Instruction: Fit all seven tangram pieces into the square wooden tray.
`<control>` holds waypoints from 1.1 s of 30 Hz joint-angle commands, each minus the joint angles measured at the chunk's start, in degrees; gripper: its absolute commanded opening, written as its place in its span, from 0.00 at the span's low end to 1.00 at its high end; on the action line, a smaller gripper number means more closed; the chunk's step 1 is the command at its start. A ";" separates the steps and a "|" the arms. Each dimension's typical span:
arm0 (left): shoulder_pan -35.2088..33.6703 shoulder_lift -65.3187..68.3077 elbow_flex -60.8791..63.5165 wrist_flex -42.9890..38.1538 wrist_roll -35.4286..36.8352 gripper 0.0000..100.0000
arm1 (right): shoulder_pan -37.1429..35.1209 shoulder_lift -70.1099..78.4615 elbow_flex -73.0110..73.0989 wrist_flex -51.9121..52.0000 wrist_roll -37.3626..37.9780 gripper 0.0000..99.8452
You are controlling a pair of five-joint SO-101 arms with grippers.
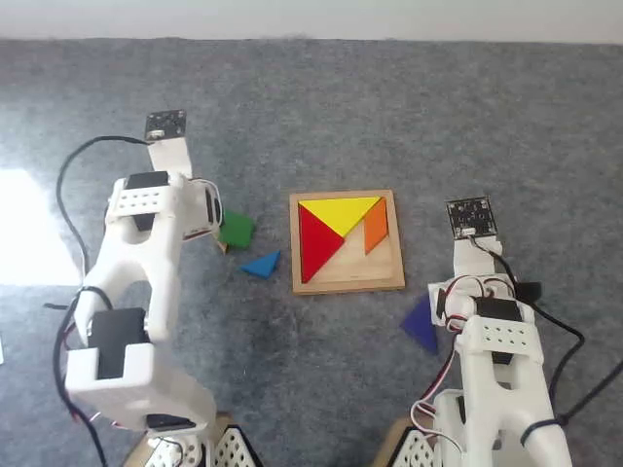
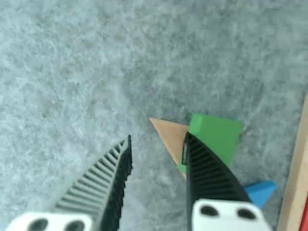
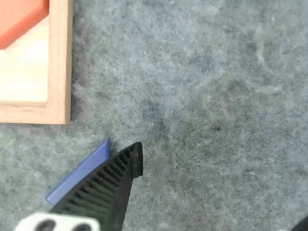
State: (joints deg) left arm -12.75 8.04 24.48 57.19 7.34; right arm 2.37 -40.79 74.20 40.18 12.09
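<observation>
— Where's the square wooden tray (image 1: 346,285)?
— Centre of the high view, with red, yellow and orange pieces seated in it.
— And your step?
— My left tool (image 2: 158,137) hovers, jaws apart, over the flat tan triangle (image 2: 169,134), which touches the green piece (image 2: 216,137) left of the tray. I'd straddle its straight edges squarely, since I expect thin, smooth wood to slide on the fuzzy grey bench (image 1: 389,117).

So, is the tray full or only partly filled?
Partly filled. The tray holds a yellow triangle, a red triangle and an orange piece, with bare wood beside them; a green piece and a blue triangle lie outside.
</observation>
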 commanded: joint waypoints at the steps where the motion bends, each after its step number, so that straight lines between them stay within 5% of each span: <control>1: 0.62 2.90 -1.63 -1.32 2.37 0.16 | -0.31 -1.10 -0.35 -0.48 0.62 0.52; 13: 8.97 7.74 -9.19 5.45 2.64 0.16 | -0.22 -1.10 -0.35 -0.48 0.62 0.52; 25: 9.67 8.62 -10.24 5.27 3.25 0.19 | -0.04 -1.10 -0.35 -0.48 0.62 0.52; 33: 10.29 14.24 -16.40 6.59 0.53 0.04 | -0.13 -1.10 -0.35 -0.48 0.62 0.52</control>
State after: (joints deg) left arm -2.73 22.02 12.79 62.73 10.59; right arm 2.37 -40.79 74.20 40.18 12.09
